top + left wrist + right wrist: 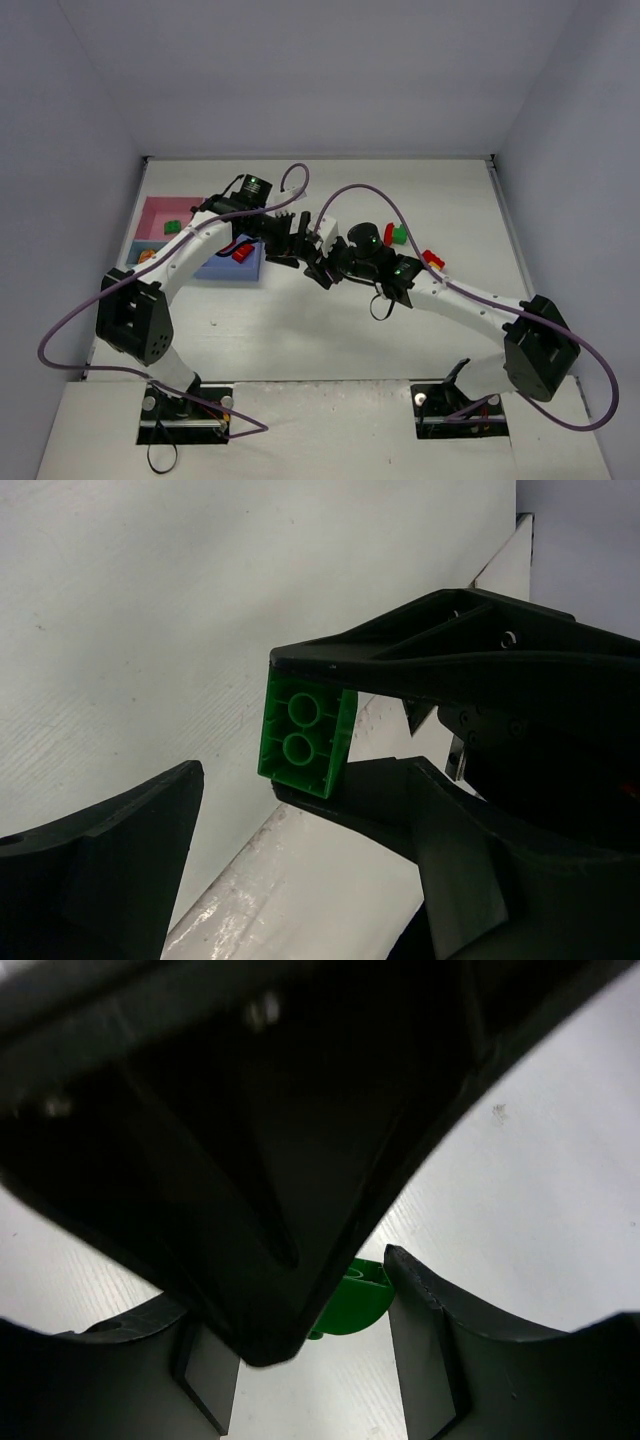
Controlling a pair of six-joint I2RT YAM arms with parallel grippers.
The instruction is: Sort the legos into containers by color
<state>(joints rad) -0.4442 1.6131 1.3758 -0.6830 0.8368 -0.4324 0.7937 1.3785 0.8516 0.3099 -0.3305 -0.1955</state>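
Tabletop white, walls pale grey, right hand gripping green lego, left hand spread wide

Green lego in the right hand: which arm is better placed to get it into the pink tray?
Left. The pink tray lies on that side, and the open left hand is right at the green lego pinched in the right hand.

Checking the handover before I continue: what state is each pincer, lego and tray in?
Right pincer: shut on the green brick.
Green brick: clamped, hollow underside showing in the left wrist view.
Left pincer: open, beside the brick, not gripping it.
Pink tray: holds one green lego.
Blue tray: holds one red lego.
Loose legos: red, green, yellow, lying on the table, unsorted.
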